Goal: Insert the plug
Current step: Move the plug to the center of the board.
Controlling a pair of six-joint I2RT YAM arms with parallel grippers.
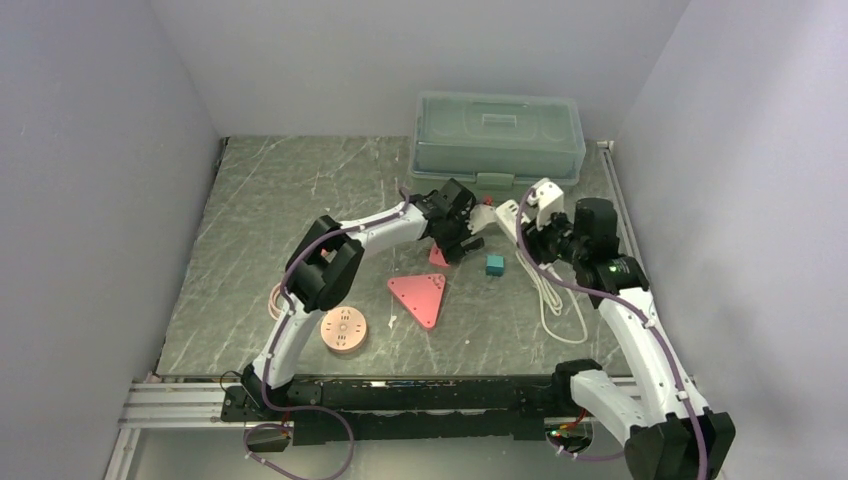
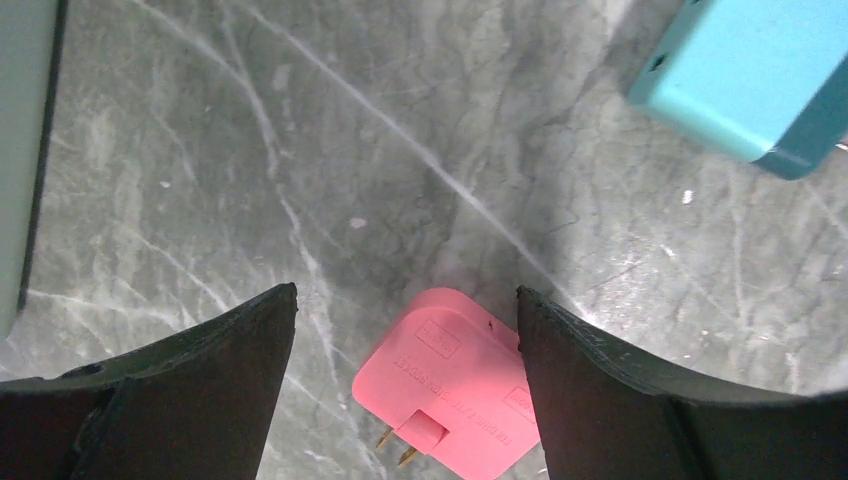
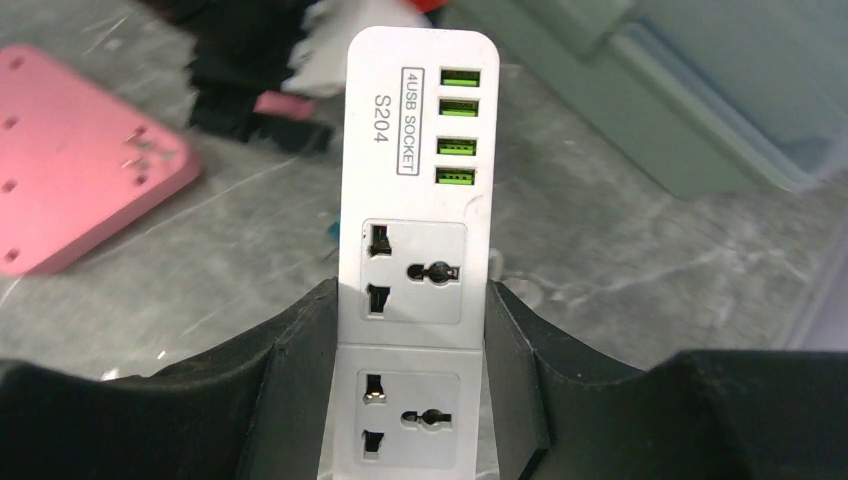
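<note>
A pink plug (image 2: pixel 455 385) with two brass prongs lies flat on the marble table. My left gripper (image 2: pixel 405 292) is open just above it, with its fingers on either side of the plug and not touching it. In the top view the plug (image 1: pixel 438 256) lies under the left gripper (image 1: pixel 455 240). My right gripper (image 3: pixel 412 300) is shut on a white power strip (image 3: pixel 415 200) with two sockets and several green USB ports. It holds the strip (image 1: pixel 503 218) off the table, pointing toward the left gripper. The right gripper (image 1: pixel 528 238) is right of the plug.
A teal cube (image 1: pixel 494 264) sits just right of the plug and also shows in the left wrist view (image 2: pixel 745 70). A pink triangular plate (image 1: pixel 420 297) and a round pink disc (image 1: pixel 344 330) lie nearer. A clear lidded box (image 1: pixel 498 135) stands at the back. The strip's white cable (image 1: pixel 555 295) loops on the right.
</note>
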